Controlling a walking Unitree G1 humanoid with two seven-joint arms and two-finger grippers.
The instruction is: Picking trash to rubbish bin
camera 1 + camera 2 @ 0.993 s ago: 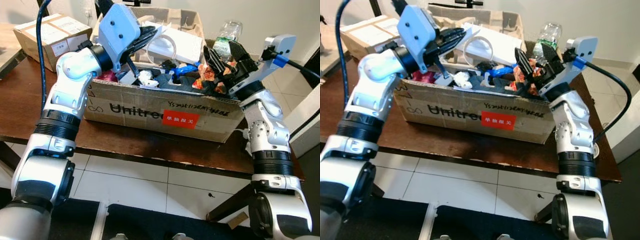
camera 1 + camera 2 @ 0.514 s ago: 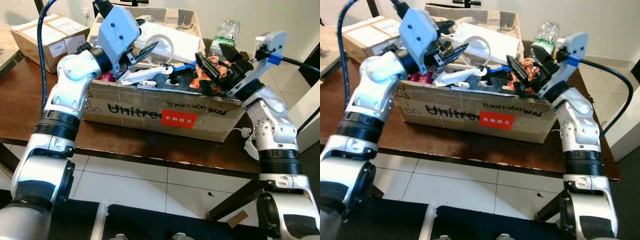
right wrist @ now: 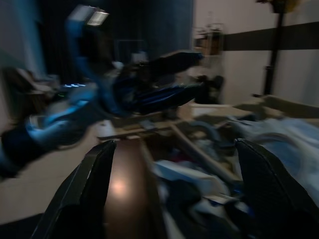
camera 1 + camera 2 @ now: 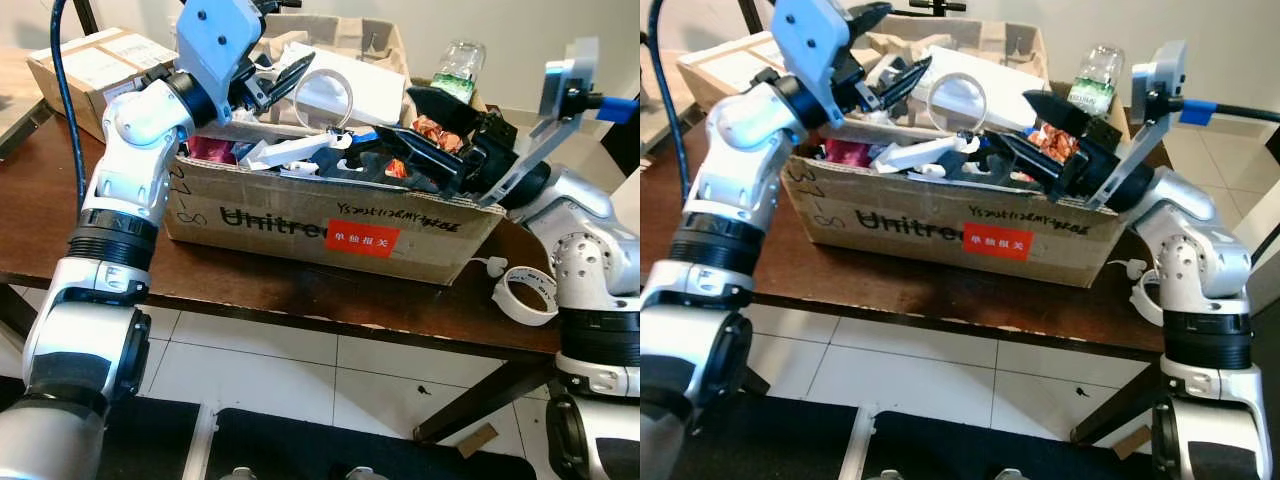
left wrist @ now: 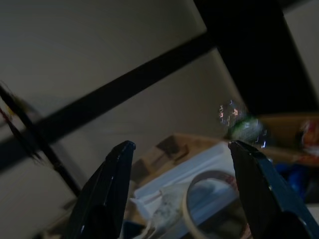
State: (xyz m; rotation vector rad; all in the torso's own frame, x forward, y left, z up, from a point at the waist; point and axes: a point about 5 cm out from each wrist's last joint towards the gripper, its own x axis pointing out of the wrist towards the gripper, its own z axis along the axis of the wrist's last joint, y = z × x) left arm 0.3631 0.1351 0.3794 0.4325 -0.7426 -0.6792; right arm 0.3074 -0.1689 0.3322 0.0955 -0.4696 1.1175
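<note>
Cardboard box point(image 4: 300, 215), trash-filled, on counter point(image 4: 300, 290): being hovered over by left end effector point(image 4: 285, 80) and right end effector point(image 4: 420, 135), both released, empty. Step: selecting trash; a grasp is judged next.

Looks like a room in a home put to use as a makeshift robot workspace rather than a proper lab. Dark wooden table point(image 4: 300, 290) on pale glossy floor tiles point(image 4: 300, 375) with grey grout, plain white walls behind. On the table, an open Unitree-printed cardboard box point(image 4: 300, 215) with a red label, crammed with mixed rubbish: wrappers, white packaging, a clear tape ring. A sealed cardboard parcel point(image 4: 85, 60) with shipping labels at the far left corner, a plastic bottle point(image 4: 1095, 75) in the big box, a roll of white tape point(image 4: 527, 293) near the table edge. Black mat point(image 4: 300, 445) underfoot.
</note>
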